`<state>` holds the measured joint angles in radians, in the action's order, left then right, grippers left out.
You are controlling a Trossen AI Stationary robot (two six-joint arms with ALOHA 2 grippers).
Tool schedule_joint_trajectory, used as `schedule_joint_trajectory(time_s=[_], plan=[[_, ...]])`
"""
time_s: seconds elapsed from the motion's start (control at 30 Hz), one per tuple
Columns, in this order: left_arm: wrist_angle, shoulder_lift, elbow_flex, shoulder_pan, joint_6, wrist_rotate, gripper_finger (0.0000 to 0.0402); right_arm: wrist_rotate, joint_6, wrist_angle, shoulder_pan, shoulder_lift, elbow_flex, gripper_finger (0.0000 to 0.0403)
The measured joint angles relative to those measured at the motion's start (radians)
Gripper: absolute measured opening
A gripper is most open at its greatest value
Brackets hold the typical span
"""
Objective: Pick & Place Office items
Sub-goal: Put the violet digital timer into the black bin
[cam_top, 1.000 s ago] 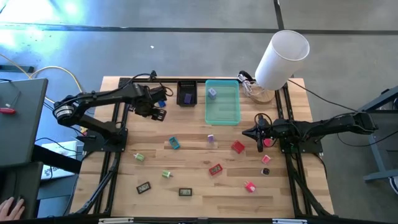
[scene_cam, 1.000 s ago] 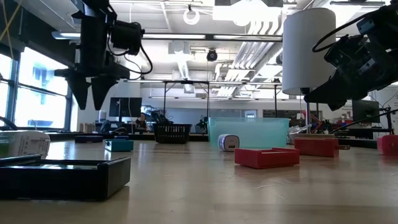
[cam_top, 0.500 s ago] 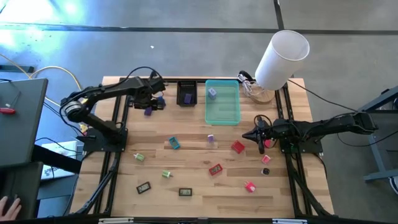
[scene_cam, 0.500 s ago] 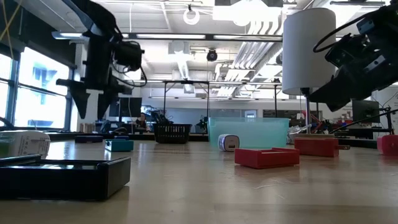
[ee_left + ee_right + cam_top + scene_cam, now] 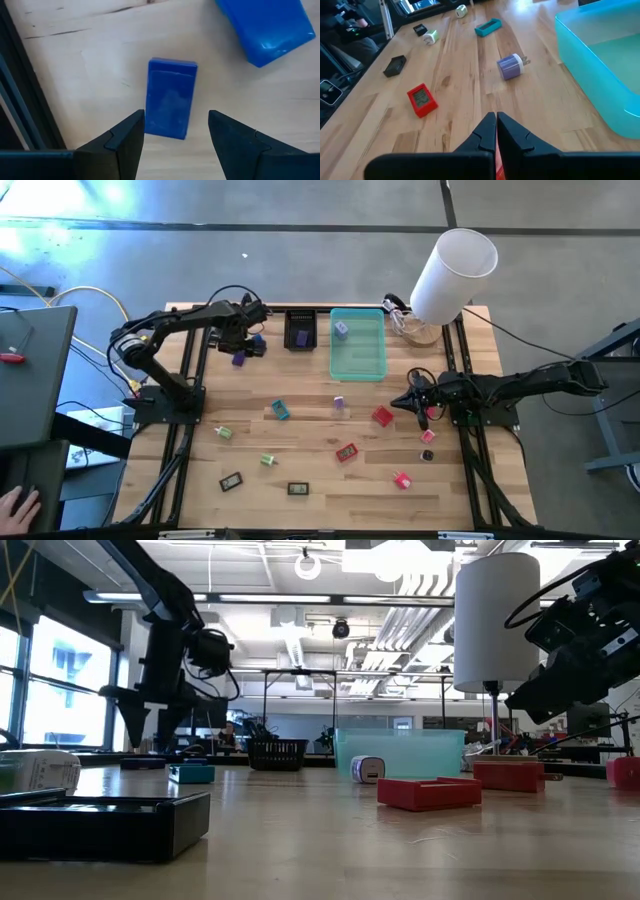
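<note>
A pale wooden plank tabletop (image 5: 320, 470) is sitting on a grey concrete floor (image 5: 300, 270) crossed by dark seams, with glare pooling at one corner. Across the room, tall windows (image 5: 45, 690) are letting in daylight, while white ceiling pipes (image 5: 400, 615) and strip lights are running overhead. A dark grey side desk (image 5: 30, 375) is standing just beside the tabletop.
</note>
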<state>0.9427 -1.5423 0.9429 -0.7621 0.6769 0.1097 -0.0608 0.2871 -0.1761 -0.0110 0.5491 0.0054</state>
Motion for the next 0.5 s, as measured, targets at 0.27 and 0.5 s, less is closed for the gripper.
schedule_joint_trajectory(time_s=[0.27,0.5], plan=[[-0.035,-0.005,-0.038,-0.017,-0.03,-0.011,0.0208,0.003,0.0,0.0,0.0,0.0,0.0,0.0002],[-0.105,-0.003,-0.068,-0.023,-0.067,-0.049,0.0208,0.009,-0.003,0.0,0.0,0.0,0.0,0.0002]])
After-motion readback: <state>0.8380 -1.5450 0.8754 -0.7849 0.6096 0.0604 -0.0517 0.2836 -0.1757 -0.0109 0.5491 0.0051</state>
